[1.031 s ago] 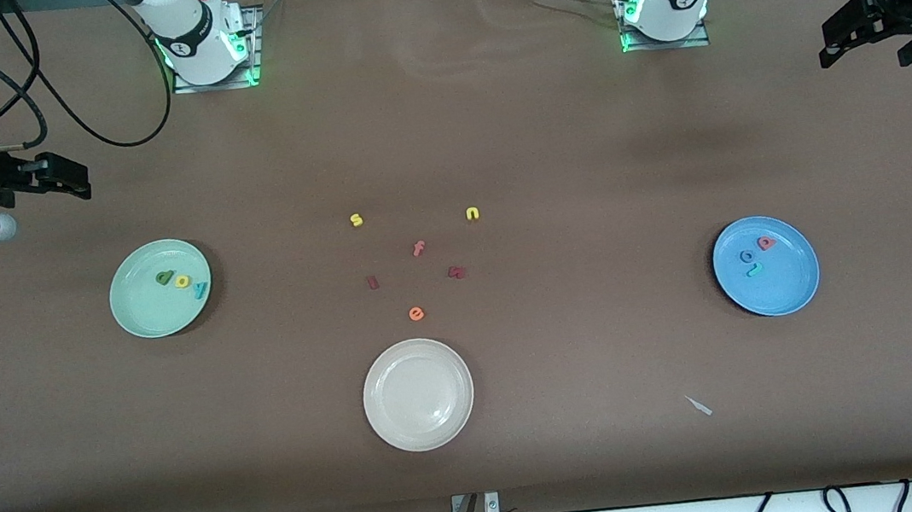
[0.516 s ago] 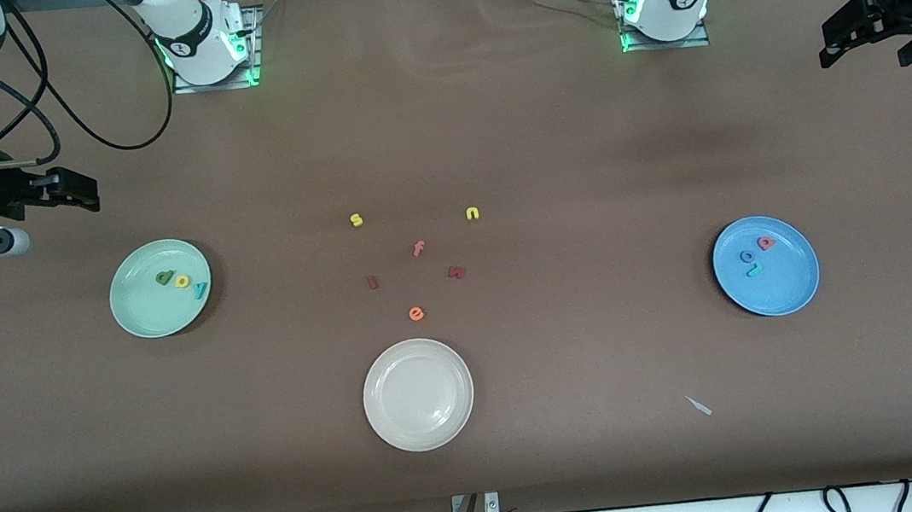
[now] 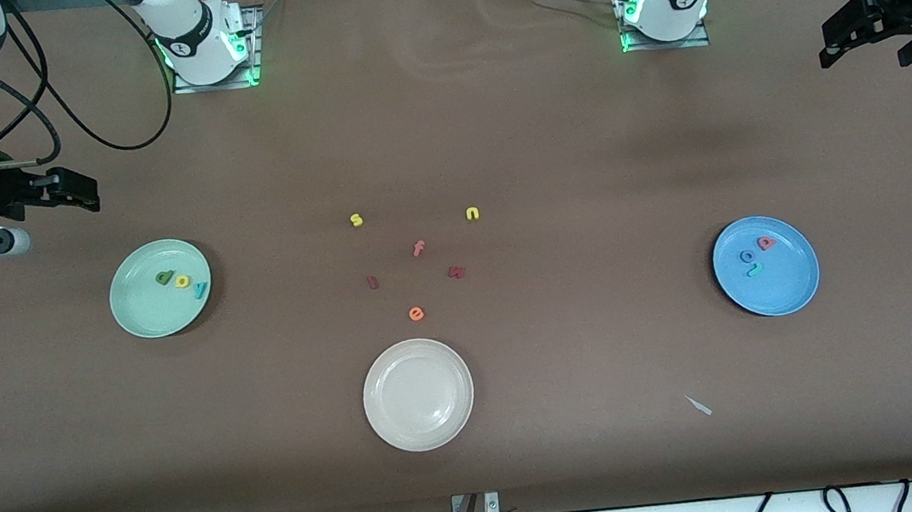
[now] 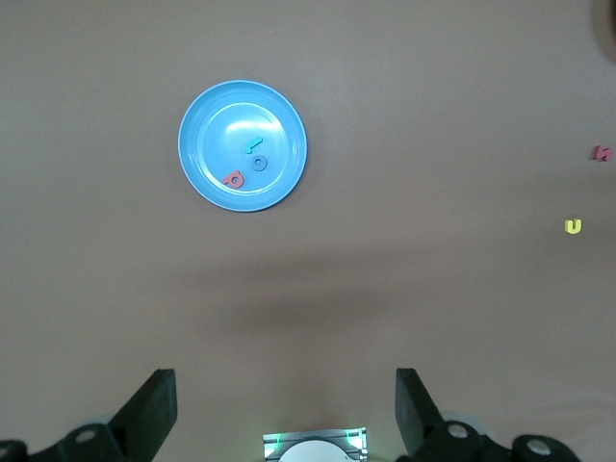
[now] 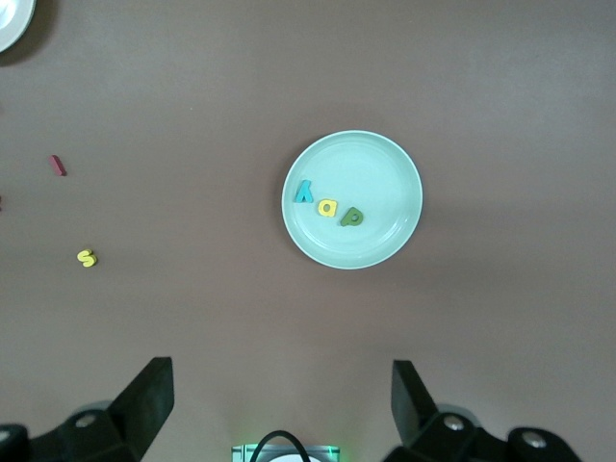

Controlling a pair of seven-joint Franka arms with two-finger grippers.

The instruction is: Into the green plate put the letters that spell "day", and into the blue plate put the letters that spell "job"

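A: Status? Where are the letters?

B: d (image 3: pixel 164 278), a (image 3: pixel 182 281), y (image 3: pixel 200 289) lie in the green plate (image 3: pixel 138 314), toward the right arm's end of the surface (image 3: pixel 545 134). j (image 3: pixel 755 269), o (image 3: pixel 746 256), b (image 3: pixel 765 242) lie in the blue plate (image 3: pixel 795 290), toward the left arm's end. Looks sorted to me.

A: Hands?

B: Left hand (image 3: pixel 868 29) is up over the surface edge at its own end, fingers spread, holding nothing. Right hand (image 3: pixel 66 189) is over bare surface just farther from the front camera than the green plate, also spread and empty. Wrist views agree: each looks down on its own plate with nothing between the fingers.

A: Leftovers?

B: s (image 3: pixel 357 220), n (image 3: pixel 472 214), f (image 3: pixel 418 248), e (image 3: pixel 416 314) and two dark red bits I can't read sit mid-surface, with the white plate (image 3: pixel 391 435) nearer the camera than them. None belong in either word.

A: So the step in hand?

B: My read: park and finish. Keep both hands high and wide of the plates, so no cable or finger clips a rim. Foam that light would scatter at a nudge. Don't touch the spares.
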